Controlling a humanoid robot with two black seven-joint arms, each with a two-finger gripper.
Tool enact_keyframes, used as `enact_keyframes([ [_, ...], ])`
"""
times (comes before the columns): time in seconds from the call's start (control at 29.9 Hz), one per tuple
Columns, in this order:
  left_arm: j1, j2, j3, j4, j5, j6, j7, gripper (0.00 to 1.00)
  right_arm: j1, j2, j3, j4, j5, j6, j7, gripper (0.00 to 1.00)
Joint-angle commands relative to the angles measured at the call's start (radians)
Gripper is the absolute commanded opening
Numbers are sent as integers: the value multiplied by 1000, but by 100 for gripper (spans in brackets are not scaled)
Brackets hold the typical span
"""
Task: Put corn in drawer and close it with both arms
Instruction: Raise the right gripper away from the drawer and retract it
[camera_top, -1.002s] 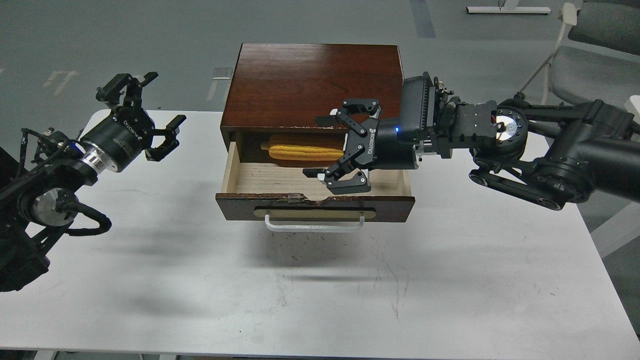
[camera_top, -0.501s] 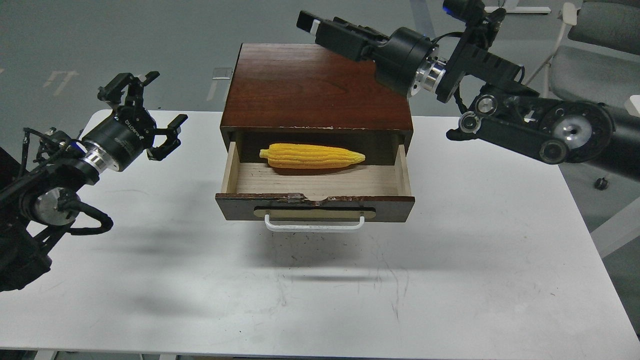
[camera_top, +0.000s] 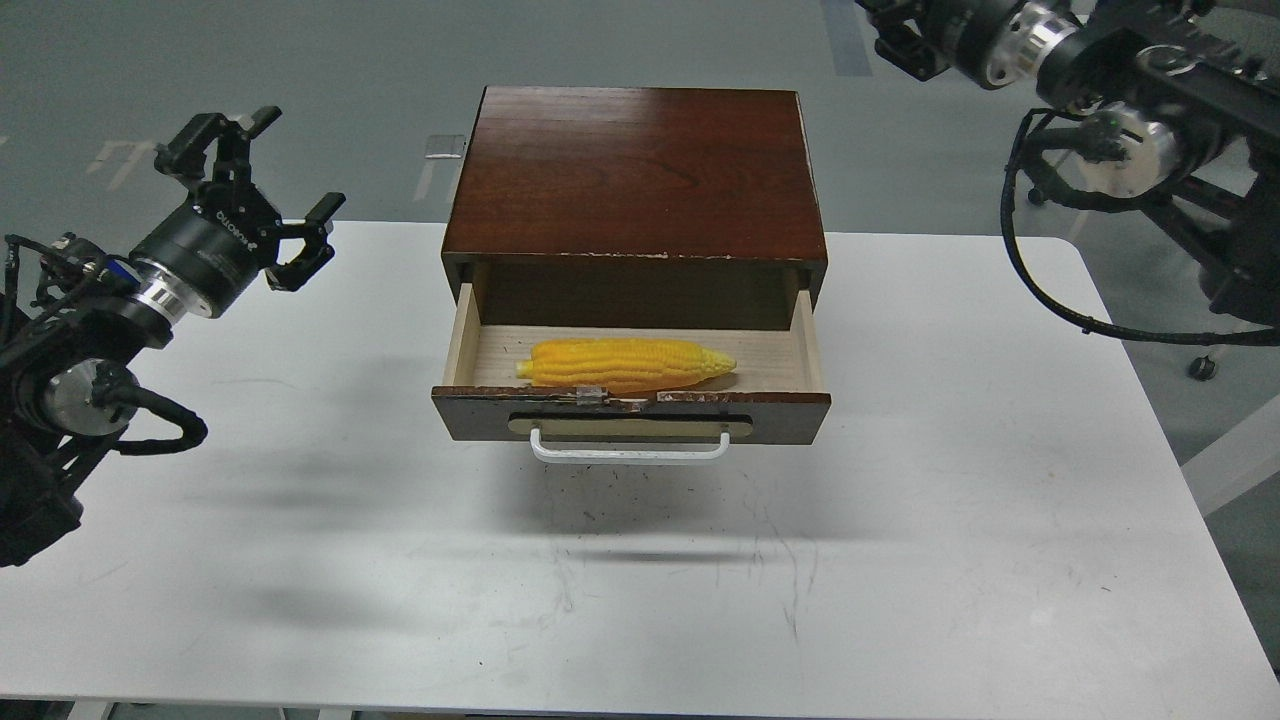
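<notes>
Between the two arms, on the white surface (camera_top: 300, 560), the drawer (camera_top: 630, 412) is standing pulled out of its dark cabinet (camera_top: 635, 170), and the corn (camera_top: 625, 363) is lying inside it on the pale wood floor, lengthwise along the front board, its tapered tip pointing toward the right arm's side. So the first half of the job is looking done: nothing is holding the cob, and it is sitting well below the drawer's chipped top edge, so it should not be blocking the closing.

What is remaining is the push. The white handle (camera_top: 630, 450) is untouched, and neither arm is near the front.

The left gripper (camera_top: 250, 190) is hanging well off to the left of the drawer, above the surface, its fingers spread wide and gripping nothing. The right gripper is mostly running out of the top right corner of the view; only the wrist ring (camera_top: 1010, 30) and cables are showing clearly, so I cannot tell how its fingers are standing. It is sitting far from the drawer, up and behind the cabinet's right side.

Both arms are needing to come round to the drawer front before it can be shut.
</notes>
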Motion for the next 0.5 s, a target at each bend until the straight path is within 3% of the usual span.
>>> enact_keyframes([
  [0.0,-10,12,2,0,38,0,-40,98,-79,-47,41,-106,184,225,-9,100],
  [0.1,-25,38,-3,-1,154,0,-94,98,-142,-82,51,-106,263,285,-15,100],
  [0.13,-36,42,-2,-1,198,2,-94,98,-159,-84,51,-106,272,287,-15,100],
  [0.3,-73,78,-3,-44,619,240,-94,98,-271,-93,77,-112,277,287,-5,100],
  [0.37,-73,128,12,-146,787,388,-94,98,-321,-99,97,-114,275,285,-5,100],
  [0.47,-57,214,14,-280,875,380,-94,98,-345,-113,107,-115,275,285,-3,100],
])
